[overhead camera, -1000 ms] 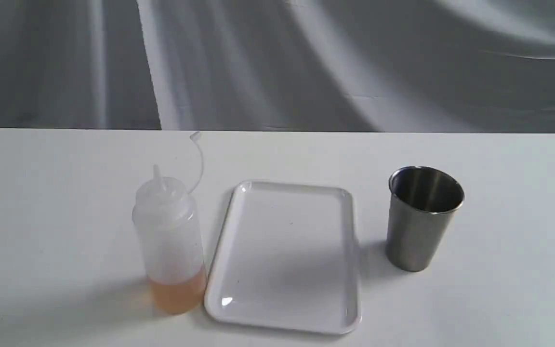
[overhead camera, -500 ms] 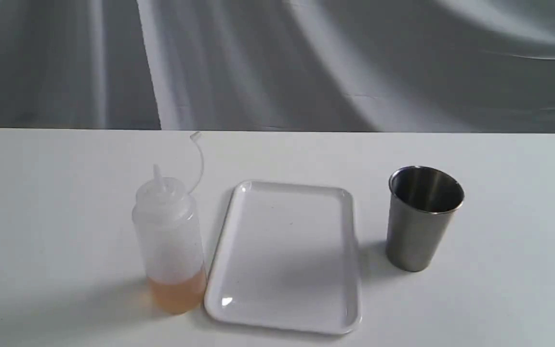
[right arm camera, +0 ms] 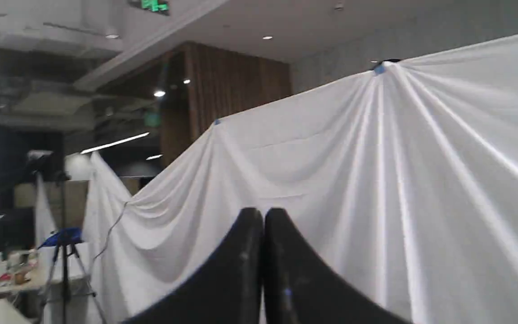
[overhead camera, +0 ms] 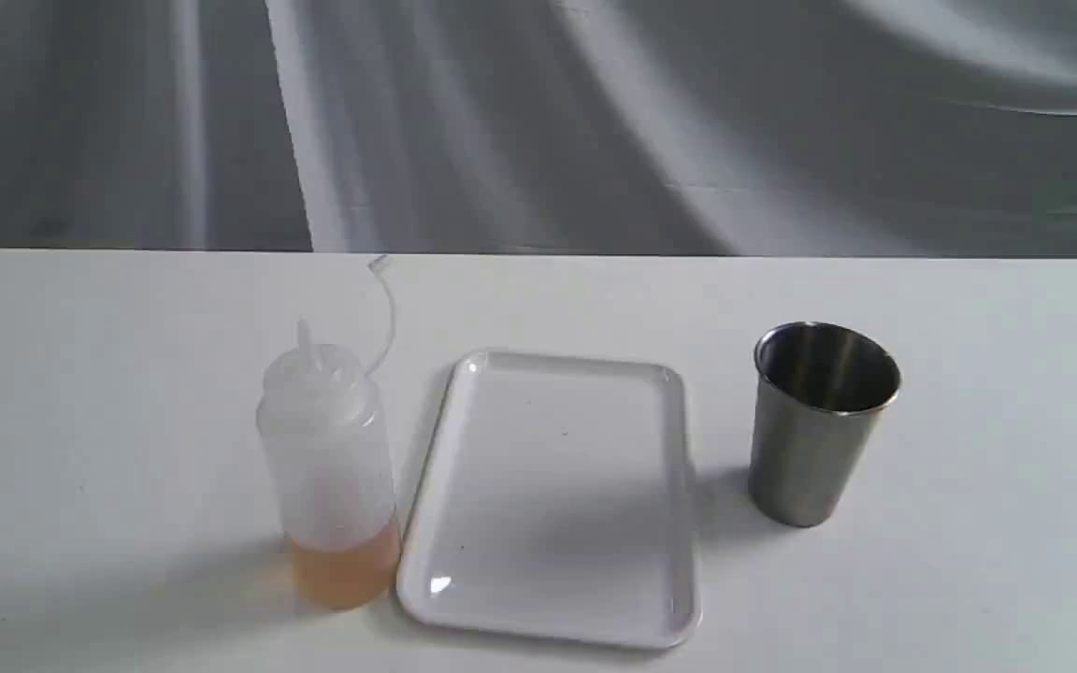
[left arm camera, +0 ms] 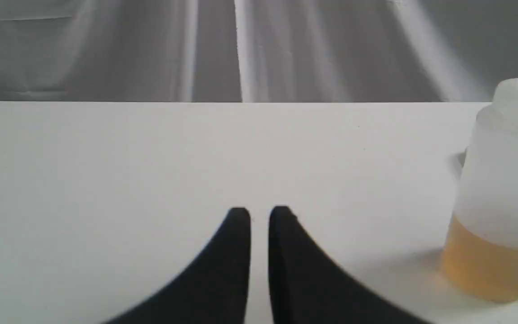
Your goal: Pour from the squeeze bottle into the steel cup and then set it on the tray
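Left wrist view: my left gripper narrow, empty; upright translucent white squeeze bottle nearby, 9 o'clock of white rectangular tray.

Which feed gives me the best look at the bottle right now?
The exterior view: the bottle stands whole, nozzle to base, beside the tray. The left wrist view crops its nozzle and one side. The right wrist view misses it.
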Robot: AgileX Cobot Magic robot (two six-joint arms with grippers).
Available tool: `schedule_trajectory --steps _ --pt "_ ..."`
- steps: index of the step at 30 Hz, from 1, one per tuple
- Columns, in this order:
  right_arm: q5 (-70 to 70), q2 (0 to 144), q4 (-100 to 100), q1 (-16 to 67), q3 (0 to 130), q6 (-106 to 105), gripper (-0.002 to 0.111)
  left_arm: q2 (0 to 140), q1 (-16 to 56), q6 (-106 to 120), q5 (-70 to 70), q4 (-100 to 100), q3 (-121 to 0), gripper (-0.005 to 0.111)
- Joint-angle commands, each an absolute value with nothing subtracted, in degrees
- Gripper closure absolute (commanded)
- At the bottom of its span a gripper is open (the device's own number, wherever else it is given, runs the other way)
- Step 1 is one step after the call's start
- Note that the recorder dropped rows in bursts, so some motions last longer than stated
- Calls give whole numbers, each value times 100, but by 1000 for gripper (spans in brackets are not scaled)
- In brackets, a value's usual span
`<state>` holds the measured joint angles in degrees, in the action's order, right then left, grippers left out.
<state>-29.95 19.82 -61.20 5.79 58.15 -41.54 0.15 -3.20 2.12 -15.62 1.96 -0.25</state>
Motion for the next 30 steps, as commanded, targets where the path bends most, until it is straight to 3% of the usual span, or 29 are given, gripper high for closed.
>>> schedule_trajectory --steps 1,13,21,30 --pt "-3499 2555 -6939 584 6356 -5070 108 0 -307 185 -1521 195 0 98" --pt "-3515 3561 -7123 584 7181 -5142 108 0 -307 203 -1521 195 0 98" --pt "-2425 3591 -7552 584 7352 -5078 108 0 -307 203 -1521 195 0 98" --pt "-2563 4431 -7132 584 8766 -5078 108 0 -307 187 -1521 195 0 98"
